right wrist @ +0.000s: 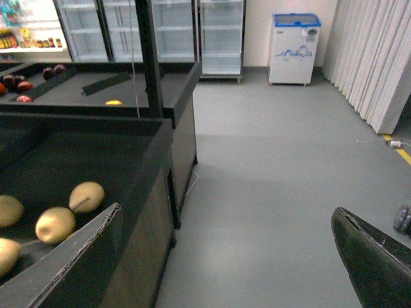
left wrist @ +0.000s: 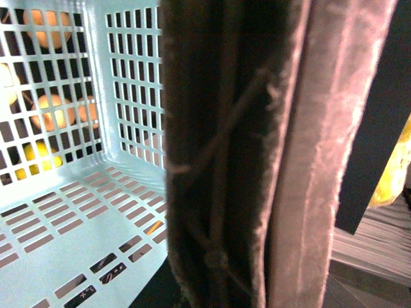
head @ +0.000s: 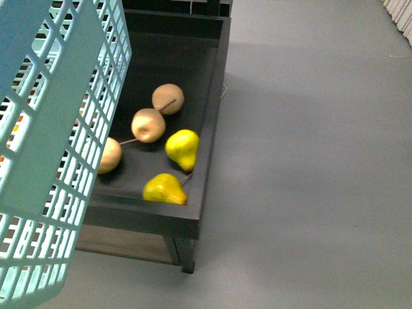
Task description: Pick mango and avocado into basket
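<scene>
The turquoise slotted basket [head: 58,129] hangs tilted at the front view's left, partly over the black bin. In the left wrist view its floor [left wrist: 64,212] shows nothing lying on it. The brown fuzzy handle [left wrist: 289,160] fills that view, and my left gripper is shut on it with its fingers hidden. My right gripper [right wrist: 225,256] is open over the grey floor beside the bin, with nothing between its fingers [right wrist: 372,256]. No avocado is in view. I cannot pick out the mango; a small yellow fruit [right wrist: 113,102] in the far bin is too small to name.
A black display bin [head: 209,161] holds two yellow pears [head: 182,148] and several tan round fruits [head: 148,124]. Orange fruits [left wrist: 54,109] show through the basket wall. Red fruits [right wrist: 24,85] lie in a far bin. Glass fridges [right wrist: 218,32] and a small freezer [right wrist: 294,48] stand at the back across the grey floor [head: 309,161].
</scene>
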